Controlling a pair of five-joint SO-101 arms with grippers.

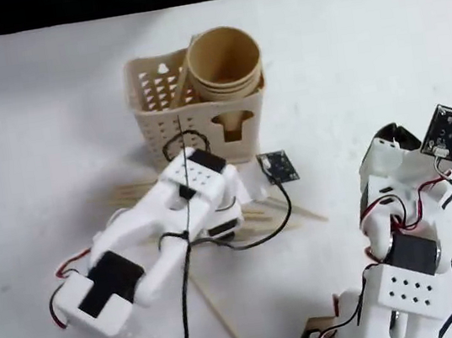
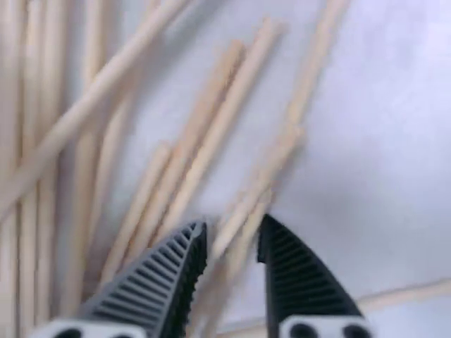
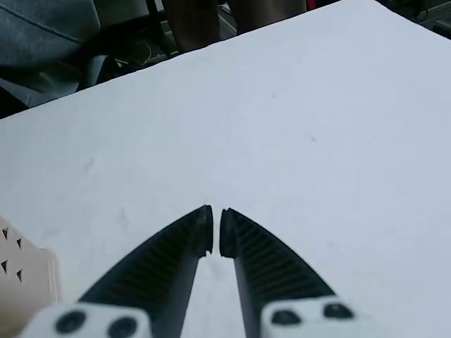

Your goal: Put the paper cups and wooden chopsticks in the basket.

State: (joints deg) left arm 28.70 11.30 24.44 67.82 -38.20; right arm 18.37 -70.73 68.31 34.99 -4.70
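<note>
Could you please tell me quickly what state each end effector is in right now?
Left end effector: open, down over the wooden chopsticks, gripping none yet.
Right end effector: shut, holding nothing.

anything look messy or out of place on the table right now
Yes: the wooden chopsticks lie loose on the table in front of the basket, crossing at angles, and one stray chopstick sits apart from the pile. The paper cups are stacked in the basket. Nothing looks damaged.
</note>
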